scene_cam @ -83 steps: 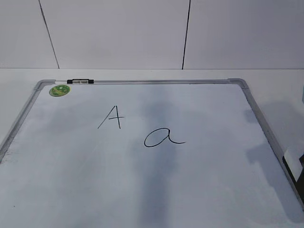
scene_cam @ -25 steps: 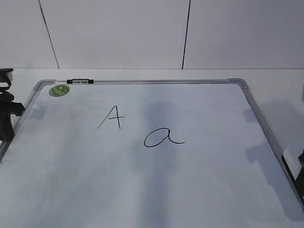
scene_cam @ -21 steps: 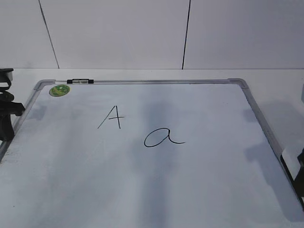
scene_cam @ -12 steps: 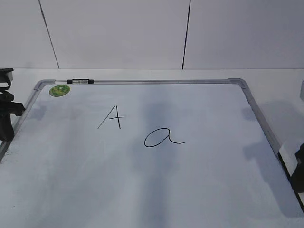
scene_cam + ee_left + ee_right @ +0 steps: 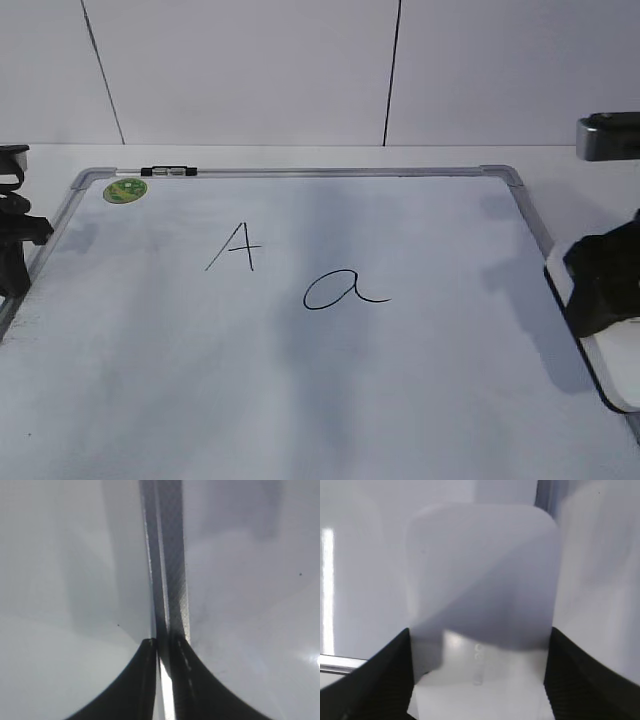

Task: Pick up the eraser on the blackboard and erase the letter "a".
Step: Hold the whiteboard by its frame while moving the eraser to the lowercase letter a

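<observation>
Exterior view: the right gripper at the right edge of the frame has its fingers clamped on the eraser, held over the blackboard frame's right side. The letter "a" sits at centre frame, beside a capital "A". At the left edge, the left gripper has its fingers nearly together, gripping the board's left frame edge.

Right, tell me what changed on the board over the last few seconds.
The right gripper came into view at the right edge, its fingers either side of the eraser, which now sits higher and further in over the blackboard. The left gripper appeared at the left edge, jaws nearly shut. The letter "a", capital A and green magnet are unchanged.
</observation>
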Available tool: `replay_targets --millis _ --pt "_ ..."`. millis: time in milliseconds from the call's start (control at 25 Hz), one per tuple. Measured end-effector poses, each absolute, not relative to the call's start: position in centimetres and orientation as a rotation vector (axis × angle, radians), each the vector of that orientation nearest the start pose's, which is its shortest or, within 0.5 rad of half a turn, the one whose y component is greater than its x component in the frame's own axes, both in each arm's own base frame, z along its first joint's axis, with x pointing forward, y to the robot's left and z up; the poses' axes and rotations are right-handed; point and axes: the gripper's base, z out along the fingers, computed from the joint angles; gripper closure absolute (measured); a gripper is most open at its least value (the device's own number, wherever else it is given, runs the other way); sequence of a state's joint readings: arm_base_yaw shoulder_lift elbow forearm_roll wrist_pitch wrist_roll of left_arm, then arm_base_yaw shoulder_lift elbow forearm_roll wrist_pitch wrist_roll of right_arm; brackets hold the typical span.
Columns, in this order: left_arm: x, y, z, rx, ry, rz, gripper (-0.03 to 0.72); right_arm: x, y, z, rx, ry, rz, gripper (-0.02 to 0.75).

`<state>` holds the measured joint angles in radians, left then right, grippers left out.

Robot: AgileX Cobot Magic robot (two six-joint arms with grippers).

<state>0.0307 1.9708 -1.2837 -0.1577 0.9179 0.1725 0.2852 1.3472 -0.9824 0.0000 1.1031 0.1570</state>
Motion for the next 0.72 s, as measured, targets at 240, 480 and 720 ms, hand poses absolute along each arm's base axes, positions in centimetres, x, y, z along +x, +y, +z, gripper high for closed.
replay_targets --millis 240,480,720 --pt "37.1 0.0 15.5 0.076 3.068 -0.187 0.614 25.6 10.3 25.7 -0.336 2.965 0.065 0.166" --pt "37.1 0.0 15.4 0.076 3.071 -0.188 0.614 28.5 14.1 24.4 -0.452 2.960 0.070 0.166" --pt "37.5 0.0 16.0 0.078 3.055 -0.186 0.614 30.9 15.8 22.8 -0.475 2.979 0.061 0.166"
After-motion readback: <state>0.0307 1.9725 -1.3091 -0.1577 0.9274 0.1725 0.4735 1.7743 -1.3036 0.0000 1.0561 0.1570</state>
